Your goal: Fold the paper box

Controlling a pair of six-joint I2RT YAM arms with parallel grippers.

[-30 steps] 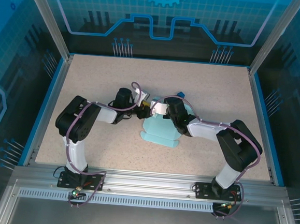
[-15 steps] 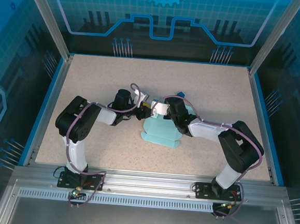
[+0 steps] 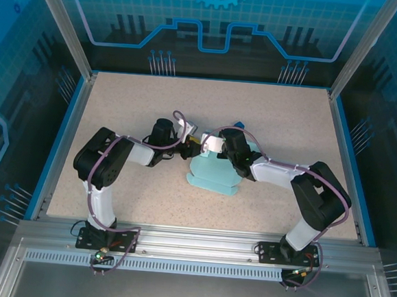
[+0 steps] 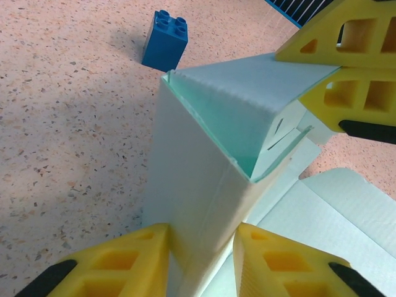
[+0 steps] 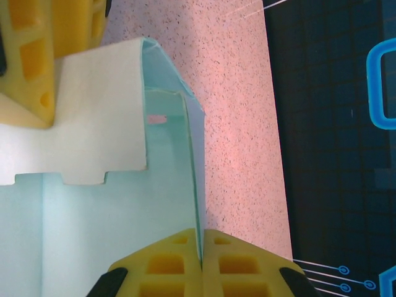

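Two grippers are engaged on the paper box (image 3: 213, 176), which lies on the table (image 3: 119, 108) with most of its sheet flat. At the near end of the paper box, the shaped flaps lie flat and unfolded. Toward its far end, one wall panel stands upright, with its top flap bent over. The left gripper (image 4: 201, 250) is clamped across the lower part of this raised wall, one pad pressed against each face. The right gripper (image 5: 202, 263) is pinched tight on the thin edge of the card at the far side of the paper box. Just beyond the paper box, a small dark blue brick (image 4: 164, 41) stands apart from it. Progress is judged to be early: one wall is formed, while the remaining walls, the near flaps and the locking tabs are not yet folded.
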